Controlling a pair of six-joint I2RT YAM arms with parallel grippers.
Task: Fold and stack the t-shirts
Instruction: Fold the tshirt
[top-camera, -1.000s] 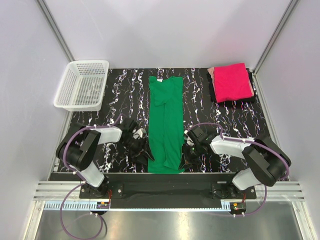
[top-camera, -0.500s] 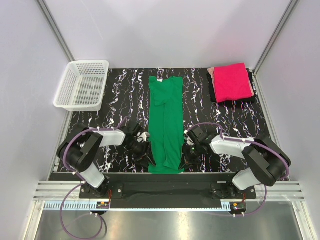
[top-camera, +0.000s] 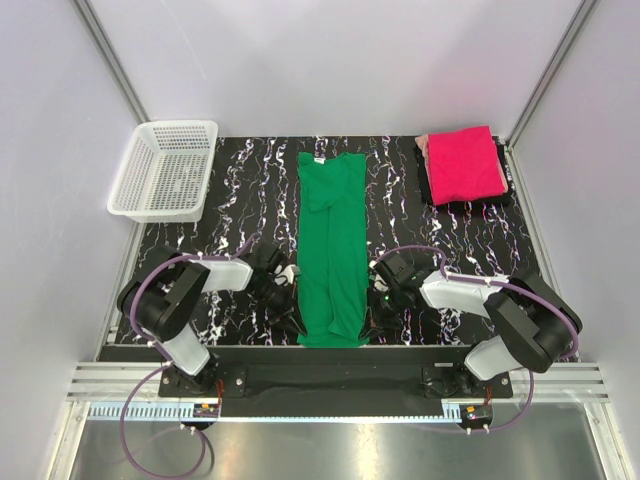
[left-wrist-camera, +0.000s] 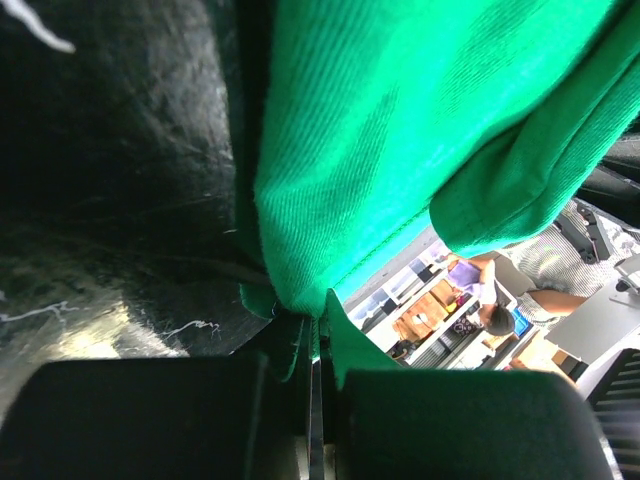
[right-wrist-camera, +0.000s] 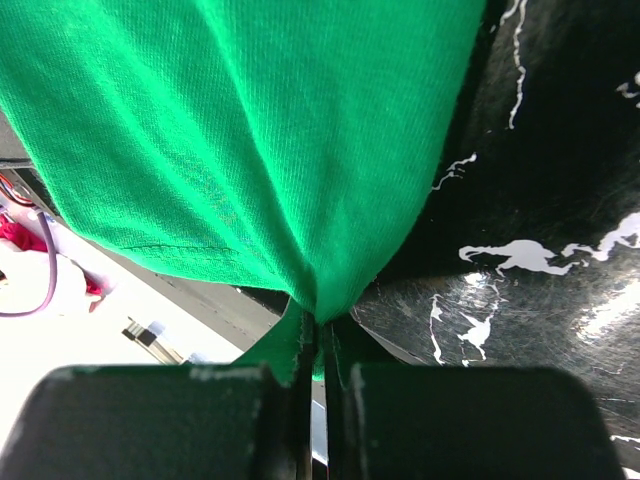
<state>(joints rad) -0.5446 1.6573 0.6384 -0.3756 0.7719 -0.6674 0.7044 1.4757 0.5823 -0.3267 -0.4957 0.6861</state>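
My left gripper (left-wrist-camera: 315, 395) is pinched shut on the left edge of the green shirt (top-camera: 332, 240) near the hem, with cloth bunched between the jaws. My right gripper (right-wrist-camera: 312, 365) is clamped the same way on the right edge. The shirt lies as a long strip down the middle of the table (top-camera: 240, 200), collar far from me. Holding both near corners should let me carry the hem toward the collar. The pink shirt (top-camera: 464, 165) sits folded at the far right.

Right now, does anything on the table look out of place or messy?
Nothing stands out. The green shirt lies in a straight strip, the left gripper and right gripper shut on its near corners; the pink shirt sits folded.
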